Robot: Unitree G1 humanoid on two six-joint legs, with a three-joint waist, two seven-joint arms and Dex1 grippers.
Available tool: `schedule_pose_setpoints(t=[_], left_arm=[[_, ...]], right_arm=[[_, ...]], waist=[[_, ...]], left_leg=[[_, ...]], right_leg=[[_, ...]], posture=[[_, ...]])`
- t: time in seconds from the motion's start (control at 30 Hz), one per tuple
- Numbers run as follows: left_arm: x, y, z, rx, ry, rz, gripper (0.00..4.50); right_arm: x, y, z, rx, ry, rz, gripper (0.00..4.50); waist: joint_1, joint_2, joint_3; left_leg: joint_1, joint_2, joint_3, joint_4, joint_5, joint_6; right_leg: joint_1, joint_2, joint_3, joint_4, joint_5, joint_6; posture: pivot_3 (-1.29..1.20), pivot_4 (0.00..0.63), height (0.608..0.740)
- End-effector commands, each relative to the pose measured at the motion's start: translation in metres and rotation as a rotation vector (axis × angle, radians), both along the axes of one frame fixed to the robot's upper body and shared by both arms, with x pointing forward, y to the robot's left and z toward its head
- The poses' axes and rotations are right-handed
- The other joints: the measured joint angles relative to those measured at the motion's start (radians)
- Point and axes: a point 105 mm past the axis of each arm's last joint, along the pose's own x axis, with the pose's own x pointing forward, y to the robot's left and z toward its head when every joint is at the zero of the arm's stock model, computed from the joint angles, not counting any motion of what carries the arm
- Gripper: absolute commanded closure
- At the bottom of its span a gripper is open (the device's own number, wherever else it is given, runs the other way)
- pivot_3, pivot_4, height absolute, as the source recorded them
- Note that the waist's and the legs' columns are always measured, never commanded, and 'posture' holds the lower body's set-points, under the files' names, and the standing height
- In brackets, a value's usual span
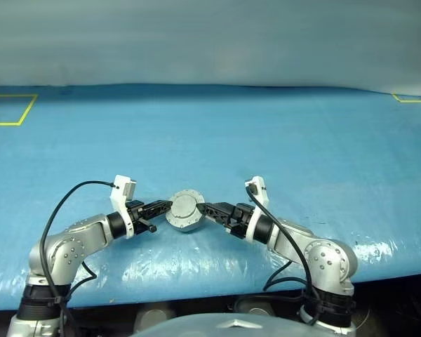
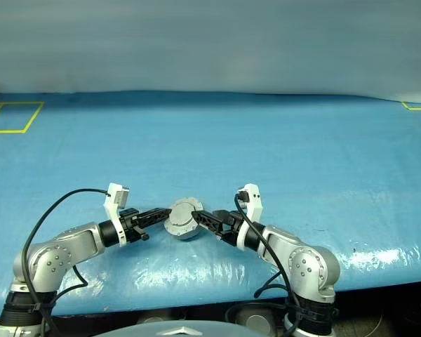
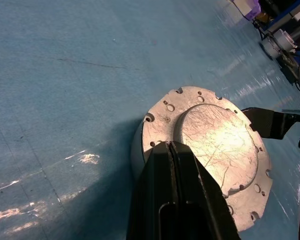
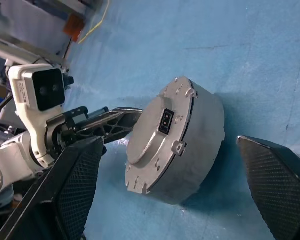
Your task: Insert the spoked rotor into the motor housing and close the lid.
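The motor housing, a round silver-grey puck, lies on the blue table near its front edge, between my two grippers. It looks tipped up on one side. The lid sits flat over its face, with a notched rim and a raised centre circle. My left gripper is shut, its fingertips resting against the lid's rim. My right gripper is open; its wide fingers stand to either side of the housing without touching it. The spoked rotor is hidden.
The blue sheet covers the whole table, with wide free room behind and beside the housing. Yellow tape marks lie at the far left and far right. The table's front edge runs just below my arms.
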Motion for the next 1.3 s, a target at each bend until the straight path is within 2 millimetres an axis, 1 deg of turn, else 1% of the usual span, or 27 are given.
schedule_pose_setpoints(t=[0.03, 0.2, 0.33, 0.57, 0.93, 1.17, 1.3], left_arm=[[-0.006, -0.005, -0.01, 0.021, 0.04, -0.02, 4.5], [-0.007, -0.005, -0.01, 0.02, 0.036, -0.022, 4.5], [-0.008, -0.005, -0.01, 0.021, 0.036, -0.019, 4.5], [-0.009, -0.005, -0.011, 0.019, 0.038, -0.022, 4.5], [-0.009, -0.006, -0.011, 0.017, 0.04, -0.026, 4.5], [-0.01, -0.005, -0.011, 0.021, 0.038, -0.025, 4.5], [-0.01, -0.005, -0.011, 0.022, 0.036, -0.024, 4.5]], right_arm=[[0.002, 0.006, 0.003, 0.032, 0.039, -0.018, 0.01], [0.0, 0.01, -0.001, 0.029, 0.085, -0.005, 0.01], [-0.003, 0.012, -0.002, 0.078, 0.131, 0.0, 0.01], [-0.004, 0.022, 0.008, 0.201, 0.157, 0.023, 0.01], [-0.007, 0.048, 0.019, 0.336, 0.185, 0.086, 0.01], [-0.008, 0.058, 0.018, 0.381, 0.22, 0.096, 0.01], [-0.011, 0.061, 0.013, 0.389, 0.252, 0.096, 0.01]], waist=[[0.0, 0.0, 0.0], [-0.005, 0.001, 0.0], [-0.005, 0.001, -0.001], [-0.007, 0.001, -0.001], [-0.014, 0.002, 0.0], [-0.014, 0.002, 0.0], [-0.015, 0.001, -0.001]], left_leg=[[0.0, 0.0, 0.0, 0.0, 0.0, 0.0], [0.0, 0.0, 0.002, 0.0, 0.0, 0.001], [0.001, 0.0, 0.002, 0.0, 0.0, 0.001], [0.001, 0.0, 0.001, 0.0, 0.0, 0.001], [0.002, 0.0, 0.001, 0.0, 0.0, 0.001], [0.002, 0.0, 0.001, 0.0, 0.0, 0.001], [0.002, 0.0, 0.001, 0.0, 0.0, 0.001]], right_leg=[[-0.001, 0.0, 0.0, 0.0, 0.0, -0.001], [0.0, 0.001, 0.0, 0.0, 0.0, 0.0], [0.001, 0.001, 0.0, 0.0, 0.0, 0.0], [0.002, 0.001, 0.0, 0.0, 0.0, 0.0], [0.003, 0.001, 0.0, 0.0, 0.0, 0.0], [0.004, 0.001, -0.001, 0.0, 0.0, 0.001], [0.004, 0.001, -0.001, 0.0, 0.0, 0.001]], posture=[[0.0, 0.15, 0.74], [0.0, 0.15, 0.74], [0.0, 0.15, 0.74], [0.0, 0.15, 0.74], [0.0, 0.15, 0.74], [0.0, 0.15, 0.74], [0.0, 0.15, 0.74]])
